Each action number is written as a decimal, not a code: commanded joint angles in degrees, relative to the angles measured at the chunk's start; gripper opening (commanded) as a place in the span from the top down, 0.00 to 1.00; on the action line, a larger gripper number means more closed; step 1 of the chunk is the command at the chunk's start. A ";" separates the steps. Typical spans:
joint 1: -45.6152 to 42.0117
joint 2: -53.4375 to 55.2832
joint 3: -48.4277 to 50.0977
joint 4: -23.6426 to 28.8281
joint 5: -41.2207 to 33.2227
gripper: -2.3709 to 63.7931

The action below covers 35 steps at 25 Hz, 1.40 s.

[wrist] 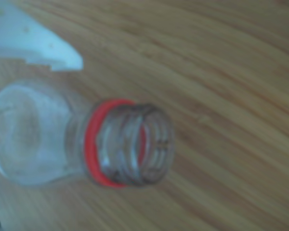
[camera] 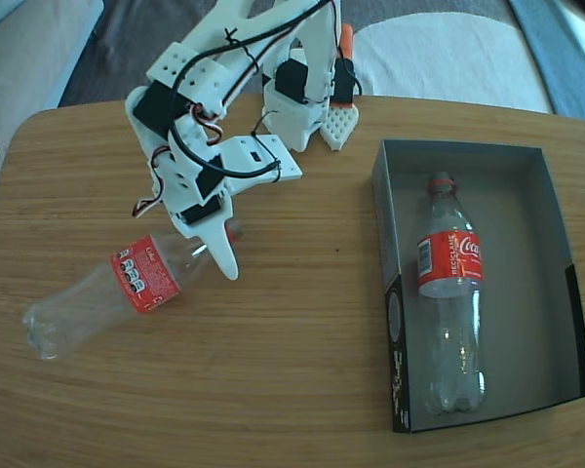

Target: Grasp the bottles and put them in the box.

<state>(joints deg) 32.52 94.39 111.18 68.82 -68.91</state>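
Observation:
One clear bottle (camera: 141, 281) with a red label lies on its side on the wooden table at the left of the fixed view, neck toward the arm. My white gripper (camera: 224, 249) hangs over its neck, open, one pointed finger (camera: 220, 246) crossing the neck beside the red ring. In the blurred wrist view the uncapped bottle (wrist: 127, 147) fills the lower left, with one white finger (wrist: 43, 45) above it and apart from it. The other finger is out of that view. A second bottle (camera: 451, 292) lies lengthwise in the left half of the box (camera: 556, 283).
The box stands at the right of the table (camera: 302, 390), its black left wall facing the loose bottle. A white latticed piece with an orange part (camera: 339, 125) rests near the far edge behind the arm. Bare wood separates the loose bottle from the box.

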 commanded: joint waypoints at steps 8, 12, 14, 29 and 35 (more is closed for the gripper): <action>-4.57 -0.70 -2.29 -0.09 -0.26 0.18; -4.57 -5.36 -3.34 -0.09 0.35 0.18; -4.57 -6.50 -4.66 0.00 0.44 0.18; -0.44 -7.38 -4.48 0.00 0.09 0.36; -0.53 -6.68 -5.01 0.00 0.26 0.79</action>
<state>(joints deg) 32.17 86.57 108.37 68.82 -68.91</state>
